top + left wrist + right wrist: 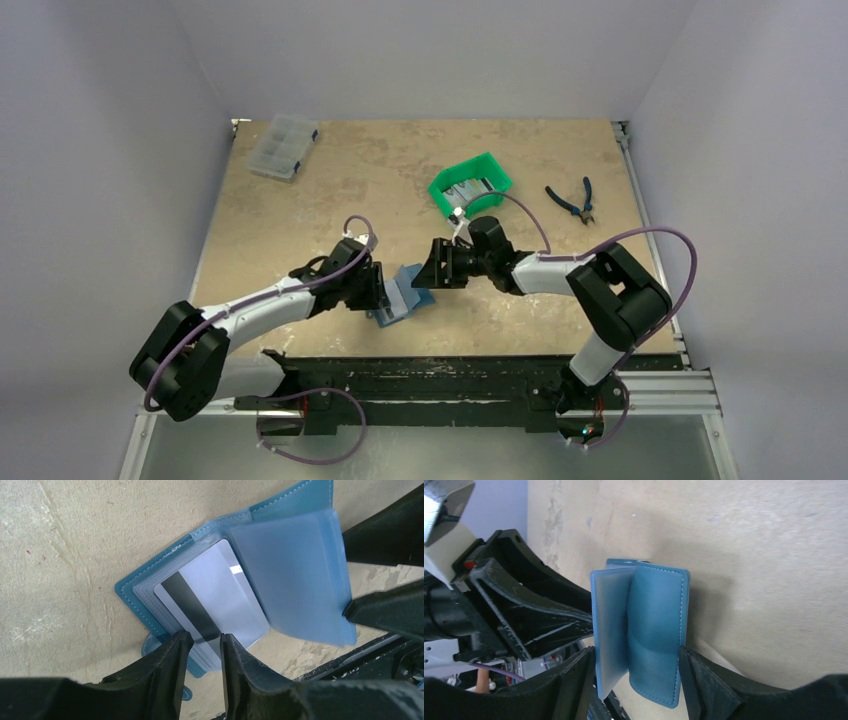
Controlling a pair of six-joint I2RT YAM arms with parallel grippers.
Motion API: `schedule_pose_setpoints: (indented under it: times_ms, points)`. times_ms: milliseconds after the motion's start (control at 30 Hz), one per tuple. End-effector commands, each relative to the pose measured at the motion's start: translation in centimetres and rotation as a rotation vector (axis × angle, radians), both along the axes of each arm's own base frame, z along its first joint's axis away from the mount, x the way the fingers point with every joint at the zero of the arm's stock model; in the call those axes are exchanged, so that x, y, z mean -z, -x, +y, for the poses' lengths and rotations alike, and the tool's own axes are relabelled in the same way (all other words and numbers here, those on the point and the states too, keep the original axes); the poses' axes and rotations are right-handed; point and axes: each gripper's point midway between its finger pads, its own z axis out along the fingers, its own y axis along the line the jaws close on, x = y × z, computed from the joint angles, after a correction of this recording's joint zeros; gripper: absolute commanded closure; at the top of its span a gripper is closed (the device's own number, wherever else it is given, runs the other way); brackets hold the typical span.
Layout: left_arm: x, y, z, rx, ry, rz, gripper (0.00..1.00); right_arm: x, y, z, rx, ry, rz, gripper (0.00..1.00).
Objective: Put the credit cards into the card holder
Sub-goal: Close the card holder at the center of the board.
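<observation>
place: robot lab bench, pretty sure, nobody's home
walls: plain white panels (420, 50) boxing me in on three sides
table: bare tan board (330, 200) on aluminium rails (680, 385)
clutter: pliers (572, 199), clear parts box (283, 147), green bin (497, 168)

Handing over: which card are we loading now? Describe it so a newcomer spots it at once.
Near the front edge of the table lies the open teal card holder. On its clear sleeves rests the card: silvery, with a black stripe, one end at the left gripper. Unlike the greyish cards back in the green bin, it lies on the holder.
</observation>
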Motion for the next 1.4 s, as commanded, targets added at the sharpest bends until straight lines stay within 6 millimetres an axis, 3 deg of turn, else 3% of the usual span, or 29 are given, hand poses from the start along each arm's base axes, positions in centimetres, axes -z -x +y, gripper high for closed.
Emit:
schedule_pose_setpoints:
  times_ms: [0,200,500,767,1000,1100,1367]
  points:
    - [1.8,1.4,1.5,-0.029,-0.048,0.042,0.66,-3.2,2.1,3.2,-0.091,-0.133,0.013,0.32]
    - [1.3,1.4,1.5,-0.044,-0.035,0.029,0.67,-4.5,2.8,4.4,-0.109,-0.192,0.017,0.32]
    - [-1.5,1.0,1.9,-0.117,0.026,-0.043,0.71,-5.5,4.4,6.7,-0.173,-0.327,0.064,0.32]
    - [-2.3,1.6,3.6,-0.222,0.014,-0.042,0.75,-4.8,5.9,8.3,-0.24,-0.341,0.091,0.33]
    - [-2.0,2.2,4.8,-0.33,0.039,-0.043,0.7,-2.8,6.5,9.0,-0.28,-0.315,0.125,0.38]
    - [-1.9,2.3,4.9,-0.336,0.034,-0.034,0.69,-0.9,6.0,8.9,-0.278,-0.236,0.113,0.42]
    - [-3.0,2.2,4.7,-0.349,0.051,-0.034,0.59,3.0,5.0,8.2,-0.287,-0.054,0.047,0.65]
